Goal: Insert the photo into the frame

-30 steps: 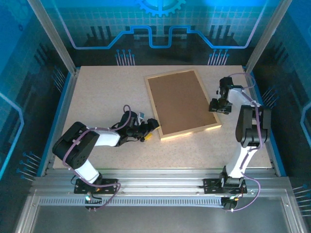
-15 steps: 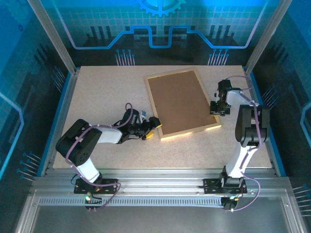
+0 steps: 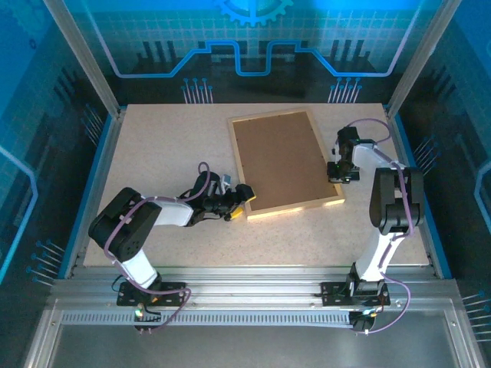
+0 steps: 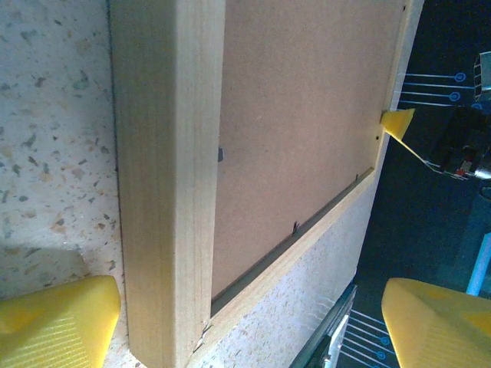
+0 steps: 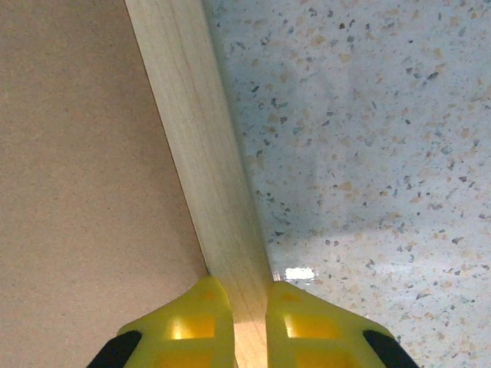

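Note:
The light wood frame (image 3: 295,208) lies face down on the table, its brown backing board (image 3: 280,157) turned up. The photo is hidden. My right gripper (image 3: 336,170) is at the frame's right rail. In the right wrist view the right gripper (image 5: 245,307) is shut on that rail (image 5: 199,153), one yellow finger (image 5: 192,322) on each side. My left gripper (image 3: 239,201) sits at the frame's near-left corner. In the left wrist view the left gripper (image 4: 245,326) is open, its fingers (image 4: 57,322) wide apart around the corner of the rail (image 4: 165,153).
The speckled table (image 3: 161,153) has free room left of the frame and along its front. Blue walls and metal posts bound the table. In the left wrist view a yellow tip of the right gripper (image 4: 397,123) shows at the frame's far rail.
My right gripper moved in onto the frame's right rail and shut on it. The frame shifted slightly left. The left gripper edged closer to the corner and stayed open.

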### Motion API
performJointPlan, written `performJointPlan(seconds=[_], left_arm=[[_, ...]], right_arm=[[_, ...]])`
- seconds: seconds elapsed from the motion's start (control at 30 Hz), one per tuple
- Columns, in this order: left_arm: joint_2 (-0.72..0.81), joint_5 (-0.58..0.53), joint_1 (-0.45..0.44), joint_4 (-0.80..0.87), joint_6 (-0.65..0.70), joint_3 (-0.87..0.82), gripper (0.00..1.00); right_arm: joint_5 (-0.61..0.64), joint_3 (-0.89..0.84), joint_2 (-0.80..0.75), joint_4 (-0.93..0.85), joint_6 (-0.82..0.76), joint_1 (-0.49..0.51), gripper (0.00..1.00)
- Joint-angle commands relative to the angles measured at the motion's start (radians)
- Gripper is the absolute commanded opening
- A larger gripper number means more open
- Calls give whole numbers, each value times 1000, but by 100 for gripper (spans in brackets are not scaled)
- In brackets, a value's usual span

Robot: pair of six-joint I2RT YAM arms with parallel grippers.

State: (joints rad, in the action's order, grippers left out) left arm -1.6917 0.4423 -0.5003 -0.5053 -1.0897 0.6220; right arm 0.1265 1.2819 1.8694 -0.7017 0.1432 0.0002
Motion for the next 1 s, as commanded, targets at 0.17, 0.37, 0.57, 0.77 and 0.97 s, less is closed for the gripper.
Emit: performJointPlan(seconds=[0.17, 0.37, 0.57, 0.77, 0.97], left_arm=[[-31, 1, 4, 4, 40, 5, 90], [-34, 4, 5, 2, 44, 2, 91], [-28, 3, 5, -2, 42, -5, 91], [14, 12, 76, 17, 60, -23, 92], [119, 1, 170, 141, 138, -21, 97]], right_arm=[[6, -26, -62, -68, -20, 33, 0], [19, 13, -90, -100, -42, 29, 0], [4, 36, -93, -113, -43, 44, 0], [-47, 32, -144, -133, -68, 218, 7], [-79, 95, -127, -169, -147, 476, 19]])
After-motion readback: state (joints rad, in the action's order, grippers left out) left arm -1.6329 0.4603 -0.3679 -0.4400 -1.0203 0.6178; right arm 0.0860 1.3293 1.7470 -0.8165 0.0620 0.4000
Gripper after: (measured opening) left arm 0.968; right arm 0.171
